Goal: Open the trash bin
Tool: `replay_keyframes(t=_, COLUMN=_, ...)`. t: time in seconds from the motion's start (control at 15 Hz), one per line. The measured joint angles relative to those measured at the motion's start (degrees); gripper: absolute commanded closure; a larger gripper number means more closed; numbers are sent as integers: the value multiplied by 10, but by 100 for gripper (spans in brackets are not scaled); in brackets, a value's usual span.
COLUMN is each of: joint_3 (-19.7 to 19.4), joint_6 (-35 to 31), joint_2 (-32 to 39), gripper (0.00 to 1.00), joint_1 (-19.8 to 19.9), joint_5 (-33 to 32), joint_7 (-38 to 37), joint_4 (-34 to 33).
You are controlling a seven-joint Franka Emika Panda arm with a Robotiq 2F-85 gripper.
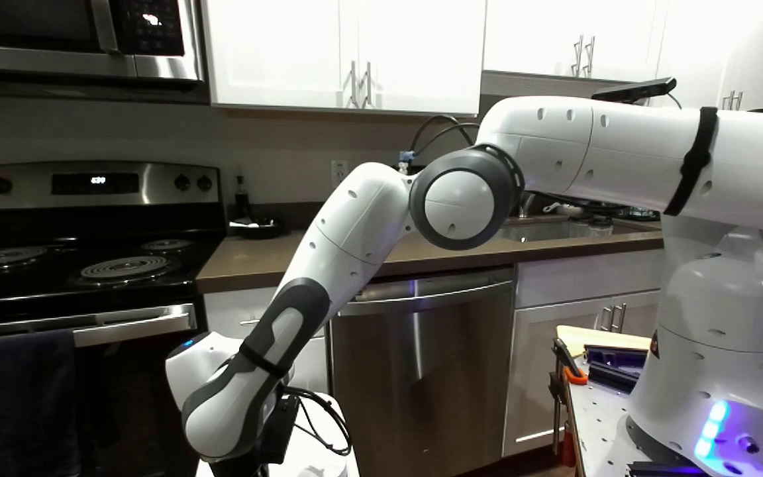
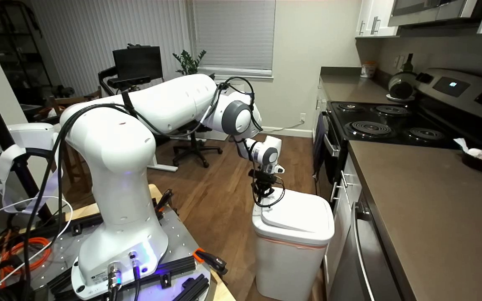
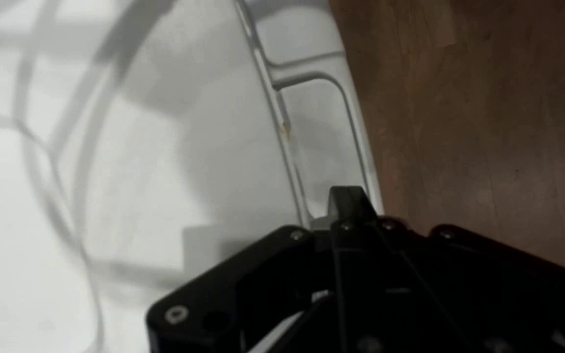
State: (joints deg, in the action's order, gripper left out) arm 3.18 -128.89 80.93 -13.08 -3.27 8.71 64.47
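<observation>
The trash bin [image 2: 289,263] is tall and white, standing on the wood floor beside the dishwasher. Its white lid [image 2: 303,211] lies down flat over the top. In an exterior view, only part of the bin [image 1: 318,434] shows at the bottom edge, behind the arm. In the wrist view, a small recessed panel [image 3: 319,132] lies along the edge of the lid [image 3: 204,162]. My gripper [image 3: 348,191] is shut with its fingertips together and nothing between them. The fingertips are over one end of this panel; I cannot tell whether they touch it. The gripper also shows over the lid's edge [image 2: 261,196].
The stainless-steel dishwasher [image 1: 421,377] and white drawers stand close beside the bin. The stove [image 2: 370,125] is farther along the counter [image 2: 429,196]. A cable loop [image 2: 280,196] hangs from the wrist near the lid. The robot's work table [image 2: 182,234] holds loose tools.
</observation>
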Motion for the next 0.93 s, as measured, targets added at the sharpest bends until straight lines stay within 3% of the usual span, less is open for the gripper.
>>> replay_keyframes(t=0.2, joint_3=-5, joint_6=-4, joint_2=-2, gripper=100, joint_1=-5, joint_5=0, joint_7=-6, joint_4=1)
replay_keyframes(t=0.4, joint_3=-17, joint_6=-59, joint_2=-29, gripper=100, joint_1=-18, joint_5=0, joint_7=-15, joint_4=32)
replay_keyframes(t=0.6, joint_3=-29, joint_6=-96, joint_2=-89, gripper=100, joint_1=-25, joint_5=0, joint_7=-16, joint_4=94)
replay_keyframes(t=0.93, joint_3=-36, joint_6=-96, joint_2=-217, gripper=100, joint_1=-26, joint_5=-16, joint_7=-27, joint_4=217)
